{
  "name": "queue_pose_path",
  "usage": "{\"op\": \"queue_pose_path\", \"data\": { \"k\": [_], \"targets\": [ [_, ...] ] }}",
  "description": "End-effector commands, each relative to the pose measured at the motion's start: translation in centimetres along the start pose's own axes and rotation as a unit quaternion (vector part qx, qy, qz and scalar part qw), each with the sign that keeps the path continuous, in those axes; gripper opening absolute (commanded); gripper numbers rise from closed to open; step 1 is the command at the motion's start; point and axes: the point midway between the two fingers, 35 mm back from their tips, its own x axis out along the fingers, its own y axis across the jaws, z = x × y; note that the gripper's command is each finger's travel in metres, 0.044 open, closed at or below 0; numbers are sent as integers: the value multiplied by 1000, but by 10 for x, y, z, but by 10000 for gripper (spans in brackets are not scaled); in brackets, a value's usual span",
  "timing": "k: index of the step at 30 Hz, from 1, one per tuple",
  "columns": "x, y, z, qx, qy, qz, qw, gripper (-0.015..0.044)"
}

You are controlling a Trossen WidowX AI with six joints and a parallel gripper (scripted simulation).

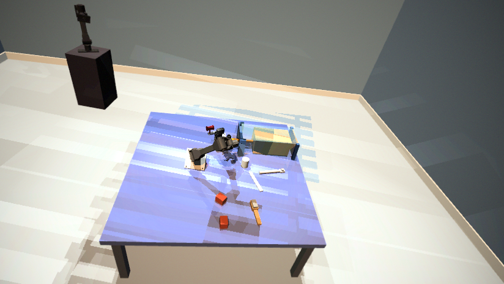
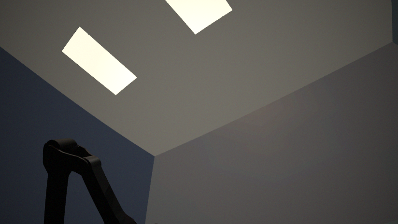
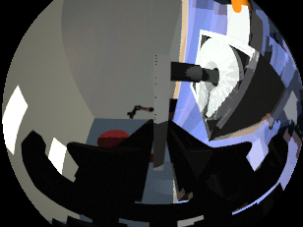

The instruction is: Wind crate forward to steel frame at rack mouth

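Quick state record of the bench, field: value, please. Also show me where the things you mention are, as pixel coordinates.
tool: black parallel-jaw gripper (image 1: 214, 134) (image 3: 159, 124), shut on handle
handle: grey flat bar (image 3: 161, 87), dark shaft (image 3: 184, 72) toward winch
winch: pale round top (image 3: 231, 63); key depth unclear
crate: yellowish box (image 1: 272, 142), appears flat
strap: orange band (image 1: 249, 140) (image 3: 239, 5), crate to winch side
frame: blue steel uprights (image 1: 240, 131); gap to crate
blocks: two red cubes (image 1: 221, 199) (image 1: 224, 222)
cylinder: white, upright (image 1: 244, 162)
status: winding unfinished
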Motion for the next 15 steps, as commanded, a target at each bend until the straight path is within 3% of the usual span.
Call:
{"op": "queue_pose_path", "data": {
  "k": [1, 15],
  "targets": [
    [0, -1, 1, 0, -1, 0, 1000, 0],
    [1, -3, 0, 0, 0, 0, 1000, 0]
  ]
}}
